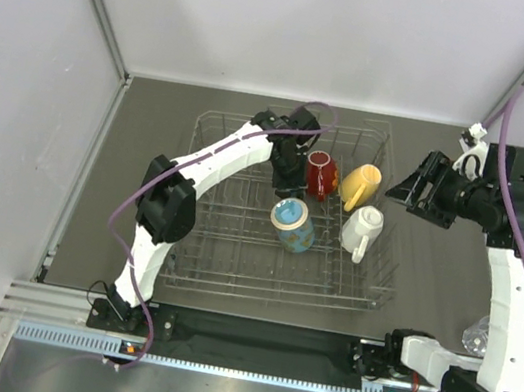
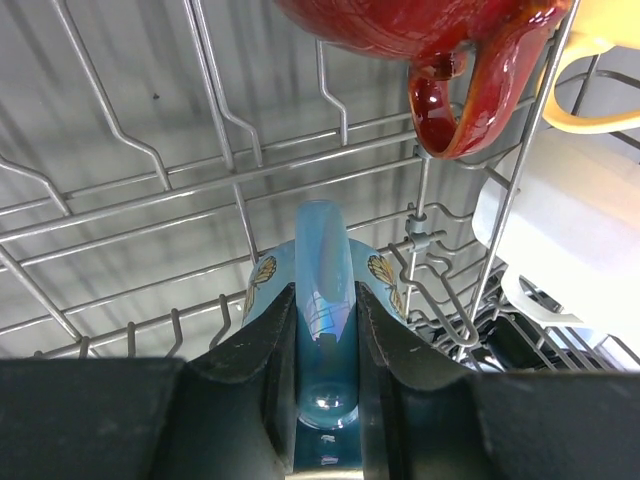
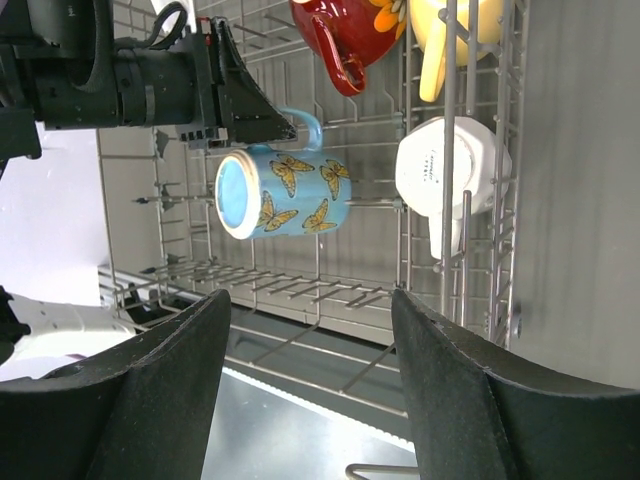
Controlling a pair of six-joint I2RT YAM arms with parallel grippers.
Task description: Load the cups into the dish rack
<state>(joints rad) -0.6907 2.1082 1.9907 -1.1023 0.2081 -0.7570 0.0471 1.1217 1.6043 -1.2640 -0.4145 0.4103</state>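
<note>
The blue butterfly mug [image 3: 285,192] was clamped by its handle [image 2: 325,245] in the left gripper [image 2: 325,295], so it was held inside the dish rack [image 1: 185,274], apparently for setting down. The right gripper [image 3: 310,300] was held partly open, empty, beside the rack.

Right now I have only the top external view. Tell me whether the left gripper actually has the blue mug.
Observer: Yes. The left wrist view shows the left gripper shut on the handle of the blue mug.
Operator: Now report the right gripper.
Observer: The right wrist view shows the right gripper open and empty, looking down into the dish rack at that mug, which has tan butterflies on its side.
</note>
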